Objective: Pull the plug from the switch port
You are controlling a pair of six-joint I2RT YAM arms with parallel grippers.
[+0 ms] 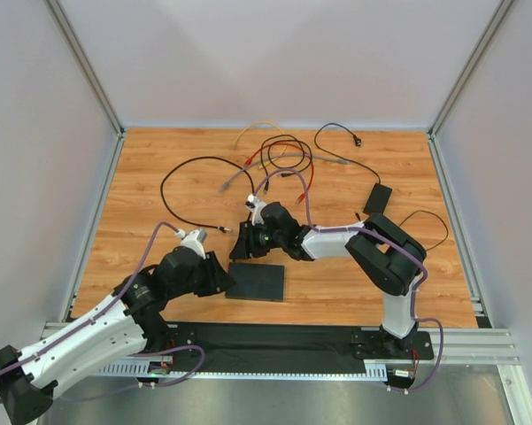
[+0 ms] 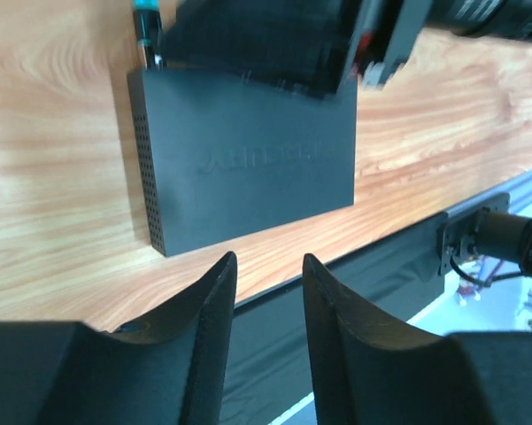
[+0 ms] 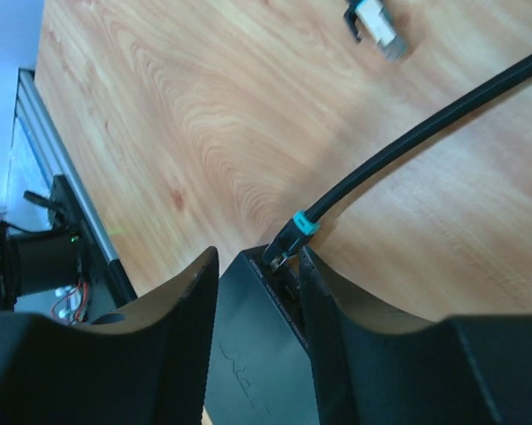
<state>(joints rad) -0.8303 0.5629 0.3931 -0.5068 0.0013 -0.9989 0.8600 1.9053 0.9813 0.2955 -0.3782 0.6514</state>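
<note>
Left arm [image 1: 97, 332] stretching low and forward, elbow bending, left gripper [image 2: 268, 261] pointing rightward, fingers standing parted, gripping nothing. Right arm [image 1: 336, 239] folding leftward across centre, right gripper [image 3: 257, 258] tilting downward, fingers standing parted.

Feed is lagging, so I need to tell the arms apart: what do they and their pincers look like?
They match. Each of the left arm and right arm has white link shells between black joint housings, with a lavender cable looping along the outside. Both the left pincer and right pincer have two matte-black fingers that curve and taper to narrow tips. Small green markings visible on the black housings.
</note>
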